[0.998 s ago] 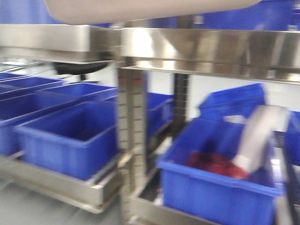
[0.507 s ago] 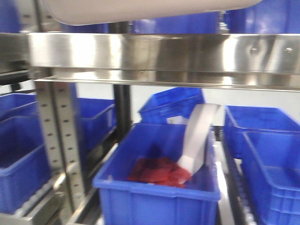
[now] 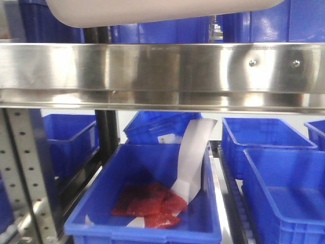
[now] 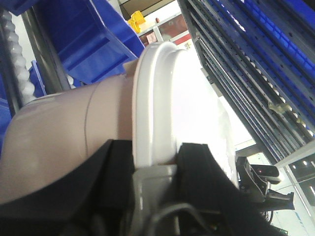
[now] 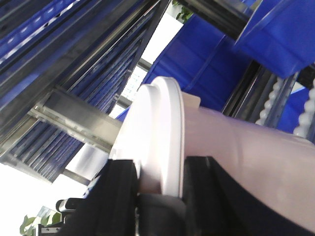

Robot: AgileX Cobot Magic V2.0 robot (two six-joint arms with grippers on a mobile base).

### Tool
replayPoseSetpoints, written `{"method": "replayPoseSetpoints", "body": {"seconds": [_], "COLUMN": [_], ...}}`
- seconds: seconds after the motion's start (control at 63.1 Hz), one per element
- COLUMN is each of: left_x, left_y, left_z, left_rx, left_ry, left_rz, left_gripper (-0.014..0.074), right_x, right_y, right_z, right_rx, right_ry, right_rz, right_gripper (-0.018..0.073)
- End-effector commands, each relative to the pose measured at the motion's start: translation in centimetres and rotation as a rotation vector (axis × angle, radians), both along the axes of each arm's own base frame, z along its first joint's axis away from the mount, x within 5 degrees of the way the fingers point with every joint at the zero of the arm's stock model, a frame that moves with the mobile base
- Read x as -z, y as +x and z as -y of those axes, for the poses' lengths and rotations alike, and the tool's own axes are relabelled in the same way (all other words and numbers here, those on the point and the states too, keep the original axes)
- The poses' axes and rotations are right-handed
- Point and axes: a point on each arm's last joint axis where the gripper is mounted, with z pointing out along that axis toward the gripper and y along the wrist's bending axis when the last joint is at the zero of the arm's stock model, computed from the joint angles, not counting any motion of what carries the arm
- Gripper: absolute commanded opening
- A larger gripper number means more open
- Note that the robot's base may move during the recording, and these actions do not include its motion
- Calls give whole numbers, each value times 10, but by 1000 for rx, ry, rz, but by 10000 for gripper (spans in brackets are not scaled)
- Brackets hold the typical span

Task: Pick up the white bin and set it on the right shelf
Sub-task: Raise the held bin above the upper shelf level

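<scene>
- The lidded tub (image 3: 152, 11) hangs at 12 o'clock, above the front rail of the right shelf (image 3: 152, 68) and not touching it.
- Below the rail, at 6 o'clock, sits an open bin (image 3: 147, 233).
- In it lie a packet (image 3: 150, 203) and a paper strip (image 3: 193, 157), which leans toward 1 o'clock.
- Other bins stand at 4 o'clock (image 3: 284, 188), 9 o'clock (image 3: 68, 137) and behind (image 3: 152, 124).
- The left pincer (image 4: 155, 160) and the right pincer (image 5: 160, 172) each straddle the tub's lid rim.

Open blue bins (image 3: 284, 201) in rows (perforated steel upright (image 3: 20, 168) beside them).
</scene>
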Motion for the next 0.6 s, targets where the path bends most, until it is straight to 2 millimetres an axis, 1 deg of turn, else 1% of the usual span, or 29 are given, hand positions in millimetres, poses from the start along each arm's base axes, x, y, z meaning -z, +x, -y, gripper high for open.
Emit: {"method": "replayPoseSetpoints", "body": {"seconds": [0.0, 0.586], "left_x": [-31, -31], "left_y": [-36, -36], "left_z": [19, 19], "left_rx": [283, 283], "left_ry": [-81, -81], "left_rz": [131, 131], "left_gripper": [-127, -127], "right_x": [-32, -32], "right_y": [-26, -26], "right_z": [-20, -20], "right_rx": [-219, -218], "right_ry": [103, 103], "right_rz": [140, 139], "right_gripper": [59, 59]}}
